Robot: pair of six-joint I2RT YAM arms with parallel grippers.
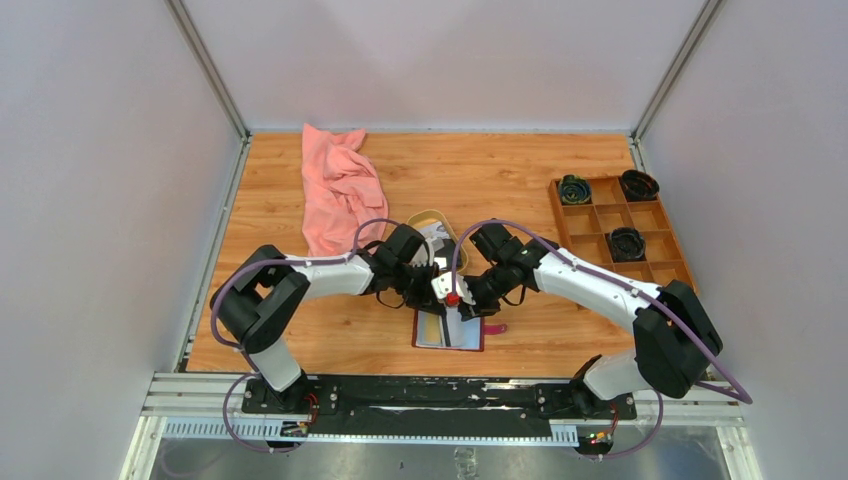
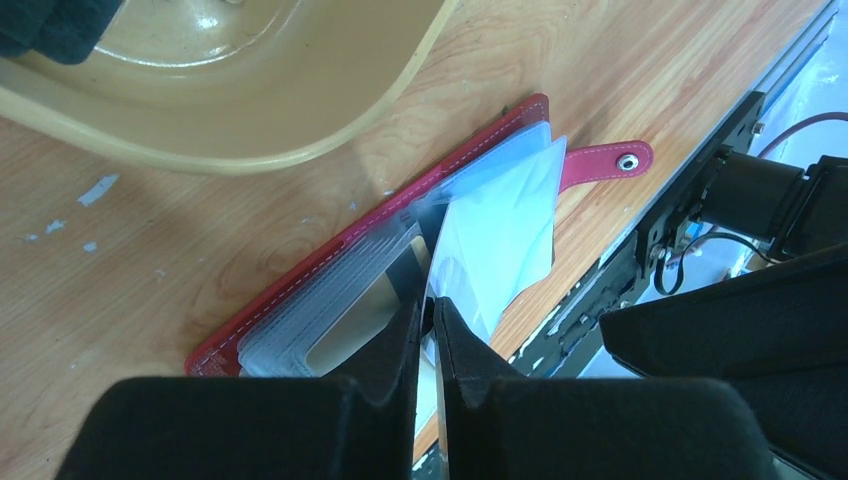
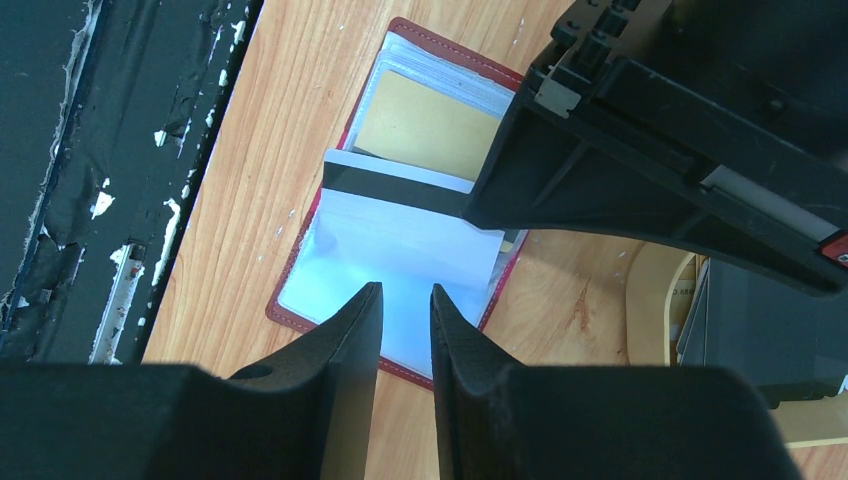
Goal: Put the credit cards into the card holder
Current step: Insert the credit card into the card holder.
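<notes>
Table (image 1: 520, 180) comes first, since it is the biggest thing I see: smooth wood. The pink cloth (image 1: 335, 190) at the back and the wooden tray (image 1: 556, 215) on the right are well away from the work.

Both arms meet in the middle near my edge, very close together. If I move one carelessly, they could bump and knock the job loose.

The tan dish (image 2: 330, 140) sits just behind them, near the card holder (image 2: 300, 275) but not touching it. The holder lies open and flat on the wood, and nothing pins it down. A hard push could make it slide.

The left gripper (image 2: 428, 310) has its fingers almost together. The edge of the white card (image 3: 400, 225) runs right up to the tips. I cannot tell if it is squeezing the card or has just let go.

The right gripper (image 3: 405, 290) is partly open over the clear pocket. I see nothing held between its fingers.

The white card lies across the holder, partly in the clear pocket, with its dark stripe end poking out. If I let go too soon, it could spring back out. If I push it crooked, it could bend or catch on the pocket's lip.

A gold card (image 3: 420, 120) is already in the next pocket, and a rough shove might drag it out.
</notes>
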